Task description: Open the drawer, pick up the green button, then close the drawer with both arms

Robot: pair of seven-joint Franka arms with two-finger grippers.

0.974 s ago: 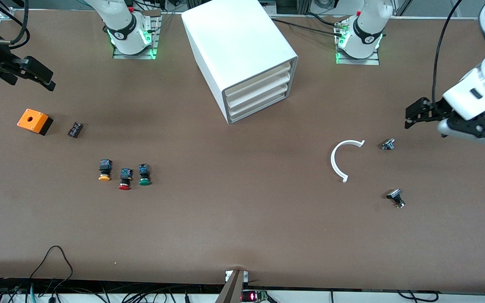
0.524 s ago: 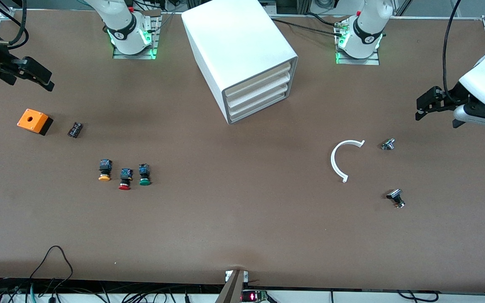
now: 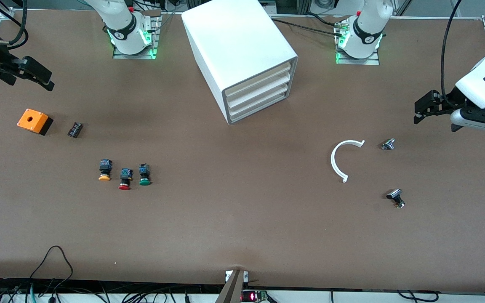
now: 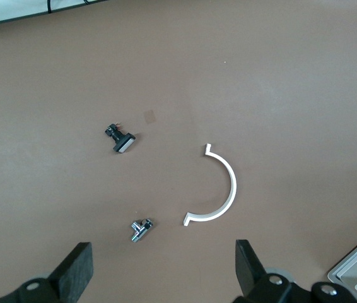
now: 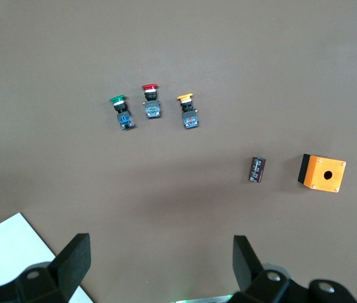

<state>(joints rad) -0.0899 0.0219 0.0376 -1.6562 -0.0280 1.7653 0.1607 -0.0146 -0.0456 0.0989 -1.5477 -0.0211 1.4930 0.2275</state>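
Observation:
The white cabinet [image 3: 242,50] stands at the middle of the table near the arms' bases, and all three drawers are shut. The drawer [image 3: 258,107] is the lowest one. The green-capped button [image 3: 144,175] lies on the table toward the right arm's end, and also shows in the right wrist view [image 5: 122,112]. My right gripper [image 3: 42,78] hangs open and empty over the table's right-arm end, with nothing between its fingers in its own view [image 5: 161,259]. My left gripper [image 3: 421,110] hangs open and empty over the left-arm end [image 4: 164,265].
A red-capped button [image 3: 125,179] and a yellow-capped button [image 3: 105,170] lie beside the green one. An orange box [image 3: 34,121] and a small black part [image 3: 75,129] lie near the right gripper. A white curved piece [image 3: 357,143] and two small metal parts [image 3: 388,144] [image 3: 396,198] lie near the left gripper.
The left gripper has drawn back toward the left-arm end of the table and has nearly stopped. The right arm has not moved.

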